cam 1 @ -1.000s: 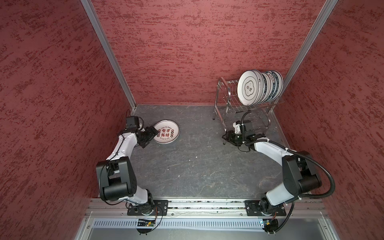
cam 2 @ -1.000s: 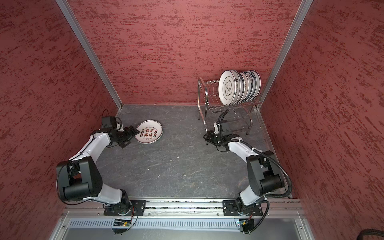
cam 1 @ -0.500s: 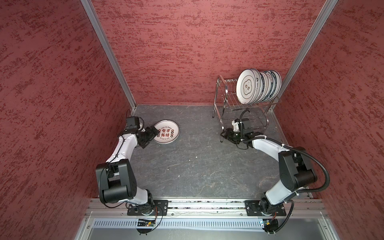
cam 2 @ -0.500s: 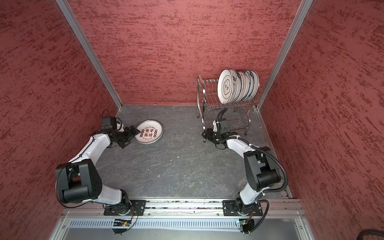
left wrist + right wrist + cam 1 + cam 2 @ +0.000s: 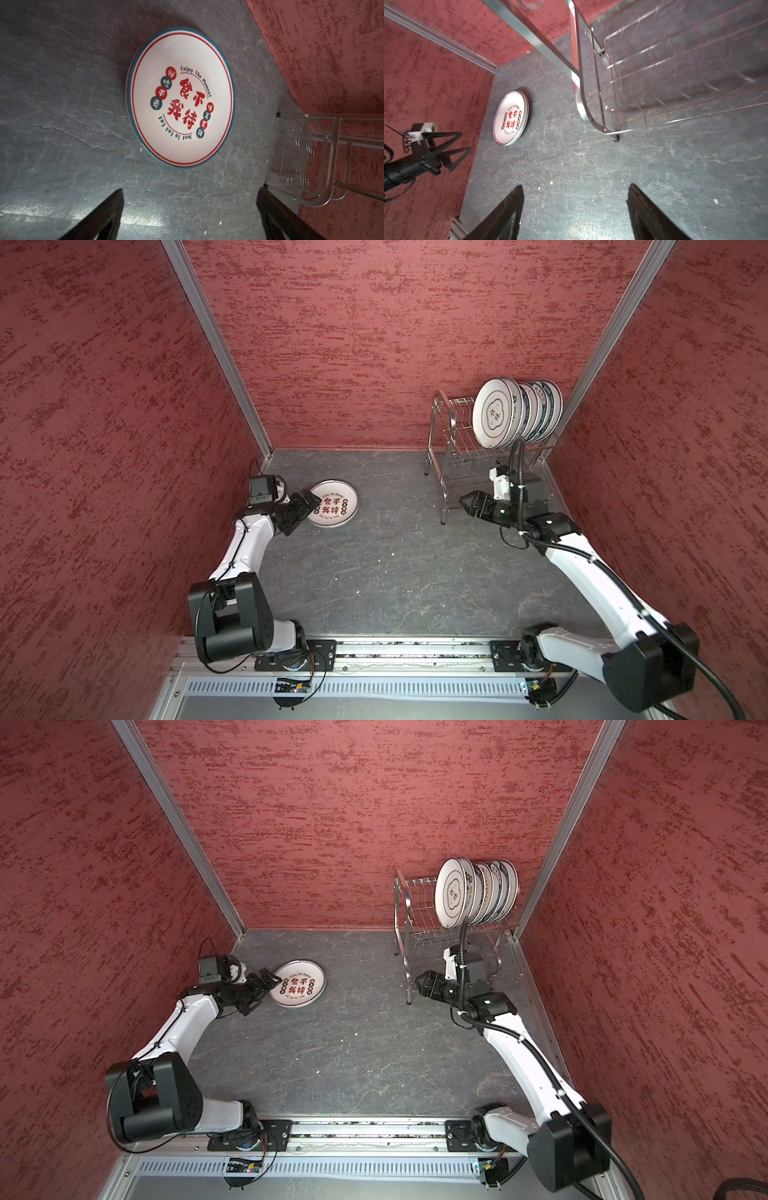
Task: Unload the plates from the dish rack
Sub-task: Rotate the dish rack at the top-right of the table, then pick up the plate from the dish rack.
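A small stack of white plates, the top one with red characters and a teal-and-red rim, lies flat on the grey floor, also seen in the left wrist view (image 5: 180,96) and the right wrist view (image 5: 510,118). My left gripper (image 5: 309,499) (image 5: 272,979) (image 5: 191,188) stands open just short of its rim, holding nothing. Several plates (image 5: 496,413) (image 5: 455,892) stand on edge in the upper tier of the steel dish rack (image 5: 445,485) (image 5: 408,965) at the back right corner. My right gripper (image 5: 467,501) (image 5: 420,979) (image 5: 576,185) hangs open and empty beside the rack's front leg.
Red textured walls close in the left, back and right sides. The rack's lower wire shelf (image 5: 675,62) holds nothing and sits close to my right gripper. An aluminium rail (image 5: 395,651) carrying both arm bases runs along the front edge.
My right gripper's jaws have spread apart and the arm has shifted a little toward the rack. The left gripper has opened slightly wider; the plates on the floor have not moved.
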